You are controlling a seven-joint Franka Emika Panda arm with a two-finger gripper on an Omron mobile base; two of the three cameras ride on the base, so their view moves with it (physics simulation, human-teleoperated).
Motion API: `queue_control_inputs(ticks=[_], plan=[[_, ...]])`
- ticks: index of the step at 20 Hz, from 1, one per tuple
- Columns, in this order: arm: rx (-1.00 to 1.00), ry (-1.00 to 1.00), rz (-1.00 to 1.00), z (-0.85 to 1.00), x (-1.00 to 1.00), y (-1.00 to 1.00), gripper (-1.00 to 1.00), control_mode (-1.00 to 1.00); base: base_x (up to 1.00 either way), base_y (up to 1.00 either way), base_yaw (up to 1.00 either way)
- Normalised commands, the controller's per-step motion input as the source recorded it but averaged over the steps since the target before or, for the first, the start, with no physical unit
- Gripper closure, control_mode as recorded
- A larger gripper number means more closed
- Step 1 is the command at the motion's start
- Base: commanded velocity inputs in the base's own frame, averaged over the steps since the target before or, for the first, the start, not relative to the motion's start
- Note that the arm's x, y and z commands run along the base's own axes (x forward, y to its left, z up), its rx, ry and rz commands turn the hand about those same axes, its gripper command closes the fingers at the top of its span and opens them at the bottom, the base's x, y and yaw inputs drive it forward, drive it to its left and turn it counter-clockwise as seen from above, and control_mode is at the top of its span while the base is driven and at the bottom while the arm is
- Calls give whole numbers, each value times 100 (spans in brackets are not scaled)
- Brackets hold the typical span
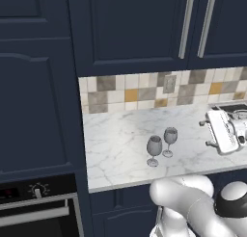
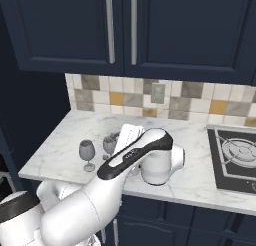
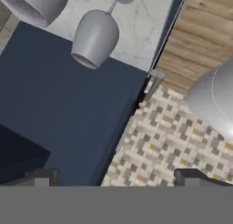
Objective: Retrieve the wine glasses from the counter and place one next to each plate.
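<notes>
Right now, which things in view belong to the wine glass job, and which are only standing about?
Belong to the job:
- left wine glass
- right wine glass
- the counter they stand on
- the gripper, holding nothing

Only standing about:
- stove
- oven
- wall outlet
- upper cabinets

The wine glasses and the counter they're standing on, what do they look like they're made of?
The wine glasses look like thin, grey-tinted glass with a smooth sheen, though the rendering leaves them opaque: no marble shows through their bowls or slim stems. The counter looks like polished white marble, judging by its irregular grey veining and its even, flat surface; it could equally be a marble-look laminate.
</notes>
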Motion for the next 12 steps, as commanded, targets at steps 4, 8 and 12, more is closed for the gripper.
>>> queue_control_inputs(ticks=[4,8,12], plan=[[8,14,10,-37,53,0,-100,-100,0,0,0],[4,7,7,-39,48,-3,-100,-100,0,0,0],[3,6,7,-44,39,-1,-100,-100,0,0,0]])
